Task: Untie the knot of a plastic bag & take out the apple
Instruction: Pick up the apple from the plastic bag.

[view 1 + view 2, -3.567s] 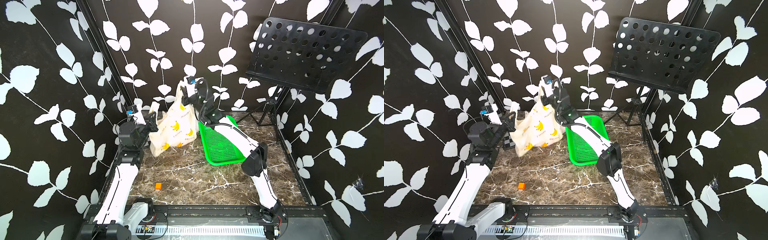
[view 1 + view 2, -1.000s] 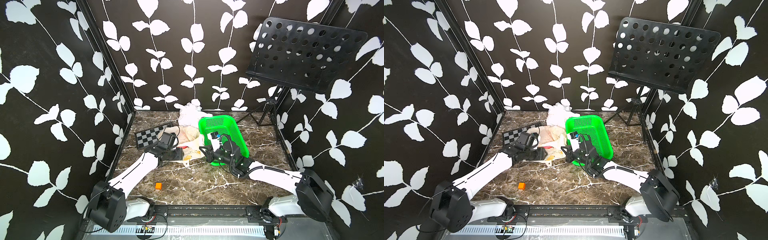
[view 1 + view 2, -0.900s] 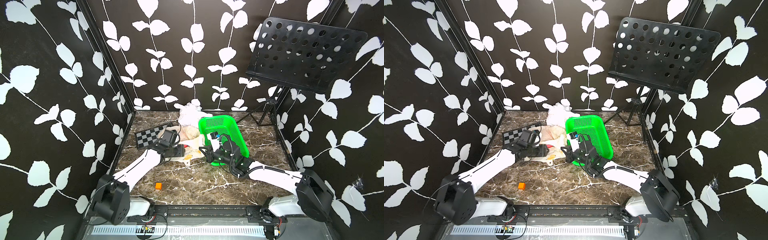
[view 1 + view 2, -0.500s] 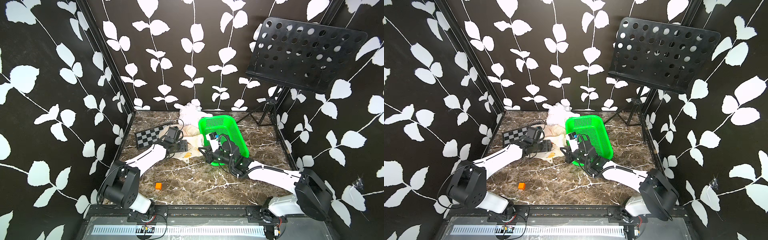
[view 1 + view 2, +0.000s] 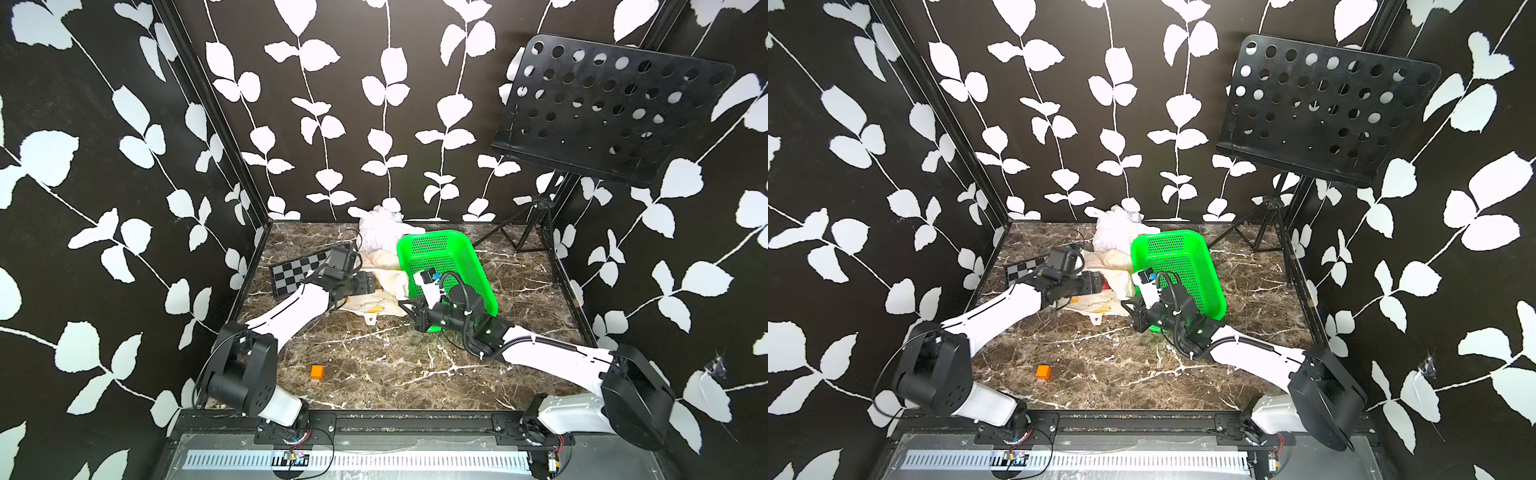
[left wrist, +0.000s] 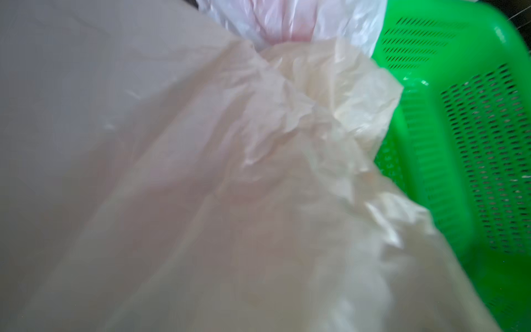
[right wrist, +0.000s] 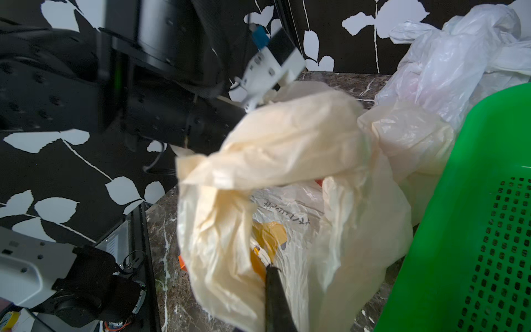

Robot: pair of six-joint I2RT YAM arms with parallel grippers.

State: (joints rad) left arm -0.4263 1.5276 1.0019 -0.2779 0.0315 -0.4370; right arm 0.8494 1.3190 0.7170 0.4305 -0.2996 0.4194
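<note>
Plainly, right gripper [image 7: 272, 276] pinches bag [image 7: 287, 161] — (jaws together).

The plastic bag [image 5: 376, 302] is translucent cream with yellow printed motifs and dark lettering. The second bag [image 5: 380, 232] is translucent white. The basket [image 5: 449, 257] is bright green with a perforated mesh pattern. The board [image 5: 293, 272] is black-and-grey chequered. The cube [image 5: 317, 371] is orange. The tabletop [image 5: 374, 357] is dark brown marble with white veins. The walls [image 5: 124, 166] are black with a white leaf-and-vine print.

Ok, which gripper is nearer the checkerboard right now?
Left. The left gripper sits beside the checkerboard, at the plastic bag; the right gripper is farther off, by the green basket.
</note>
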